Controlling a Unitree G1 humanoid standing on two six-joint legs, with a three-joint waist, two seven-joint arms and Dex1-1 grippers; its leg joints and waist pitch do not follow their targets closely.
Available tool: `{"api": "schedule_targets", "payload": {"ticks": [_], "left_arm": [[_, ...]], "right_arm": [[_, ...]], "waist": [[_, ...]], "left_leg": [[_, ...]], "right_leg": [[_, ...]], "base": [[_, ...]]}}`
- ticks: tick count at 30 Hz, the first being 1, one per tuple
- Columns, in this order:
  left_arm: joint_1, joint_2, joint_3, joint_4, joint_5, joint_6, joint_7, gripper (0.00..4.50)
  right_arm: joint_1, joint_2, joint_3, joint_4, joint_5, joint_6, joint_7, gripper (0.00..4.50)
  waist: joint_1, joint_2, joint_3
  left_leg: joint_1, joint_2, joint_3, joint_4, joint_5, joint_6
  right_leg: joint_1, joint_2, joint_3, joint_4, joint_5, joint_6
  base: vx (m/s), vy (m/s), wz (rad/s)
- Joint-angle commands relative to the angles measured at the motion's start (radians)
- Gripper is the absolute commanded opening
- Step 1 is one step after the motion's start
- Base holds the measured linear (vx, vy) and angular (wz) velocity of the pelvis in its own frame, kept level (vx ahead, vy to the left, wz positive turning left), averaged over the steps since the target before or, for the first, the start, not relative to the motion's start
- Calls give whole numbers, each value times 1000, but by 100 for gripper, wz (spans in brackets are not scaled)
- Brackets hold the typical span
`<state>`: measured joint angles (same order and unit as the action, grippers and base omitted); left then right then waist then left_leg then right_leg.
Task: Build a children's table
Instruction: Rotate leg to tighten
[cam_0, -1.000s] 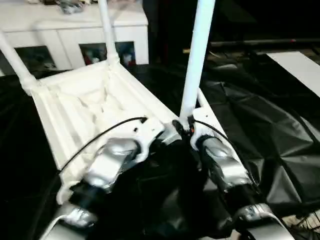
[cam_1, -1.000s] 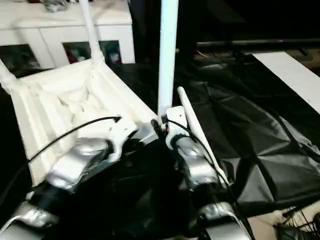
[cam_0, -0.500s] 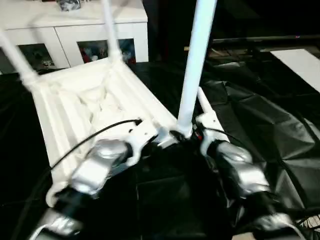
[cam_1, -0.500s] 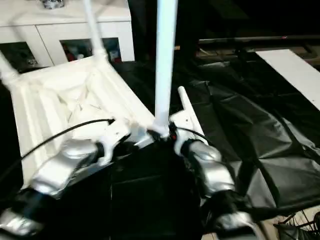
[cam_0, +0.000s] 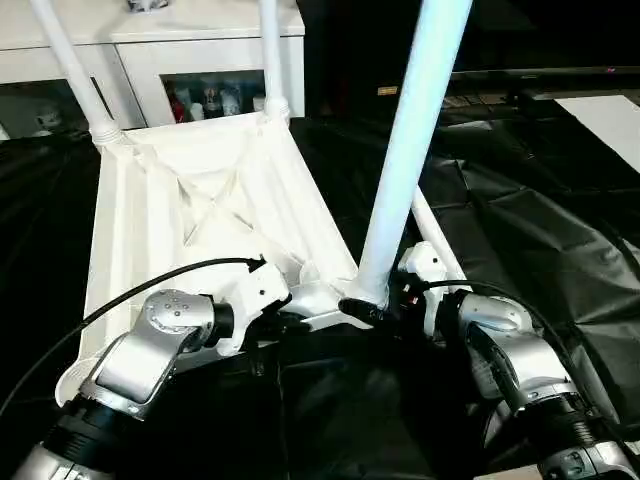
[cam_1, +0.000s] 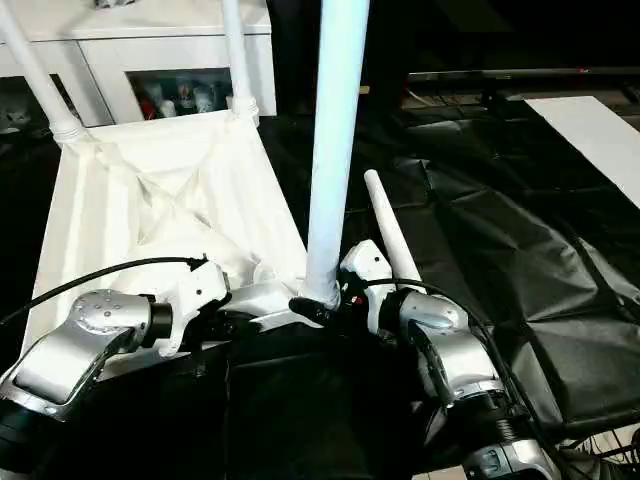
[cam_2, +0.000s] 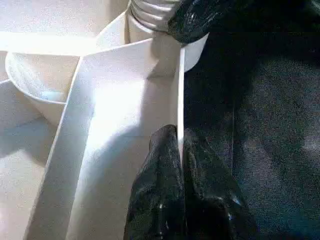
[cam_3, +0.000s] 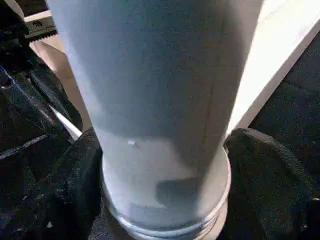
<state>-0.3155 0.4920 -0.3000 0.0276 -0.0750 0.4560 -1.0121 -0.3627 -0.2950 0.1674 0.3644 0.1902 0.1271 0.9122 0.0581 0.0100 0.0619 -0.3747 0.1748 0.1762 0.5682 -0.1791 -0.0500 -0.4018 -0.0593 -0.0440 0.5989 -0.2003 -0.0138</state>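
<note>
At frame centre, the right gripper (cam_3: 165, 200) clasped the upright leg (cam_0: 410, 170) at its base; the left gripper (cam_2: 181, 165) pinched the tabletop (cam_0: 200, 200) rim.

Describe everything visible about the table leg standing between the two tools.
The near leg is a long, smooth white plastic tube, slightly tapered, standing nearly upright with its ringed base in the near corner socket of the upturned tabletop. The right tool has a black finger on each side of its base. The left tool pinches the tabletop's rim just beside that socket.
</note>
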Motion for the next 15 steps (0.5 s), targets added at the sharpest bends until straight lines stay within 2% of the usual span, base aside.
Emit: {"api": "schedule_targets", "payload": {"ticks": [1,3,6,9,15], "left_arm": [[18,-1,-8,-28,-36,-6,-38,0],[22,3,-8,-33,-39,-6,-42,0],[25,8,-10,-39,-44,-2,-48,0],[25,11,-13,-40,-47,0,-53,0],[23,10,-18,-36,-48,4,-54,0]], "right_arm": [[0,-13,0,-24,5,6,7,357],[4,-13,3,-26,3,9,16,323],[8,-13,1,-32,3,16,26,312],[8,-13,2,-28,5,15,26,280],[11,-8,-1,-20,7,24,17,272]], "waist": [[2,-5,-57],[3,-4,-58],[3,-3,-59],[4,-2,-59],[4,-3,-59]], "left_leg": [[10,52,-13,-53,-104,92],[10,52,-13,-52,-96,97],[11,51,-13,-51,-102,97],[11,51,-13,-51,-113,90],[10,50,-14,-48,-113,84]], "right_leg": [[56,-75,44,-53,-19,-258],[56,-75,44,-50,-5,-261],[56,-75,43,-50,-7,-263],[57,-75,44,-52,-29,-260],[56,-75,44,-50,-33,-256]], "base": [[0,0,0],[0,0,0],[0,0,0],[0,0,0],[0,0,0]]}}
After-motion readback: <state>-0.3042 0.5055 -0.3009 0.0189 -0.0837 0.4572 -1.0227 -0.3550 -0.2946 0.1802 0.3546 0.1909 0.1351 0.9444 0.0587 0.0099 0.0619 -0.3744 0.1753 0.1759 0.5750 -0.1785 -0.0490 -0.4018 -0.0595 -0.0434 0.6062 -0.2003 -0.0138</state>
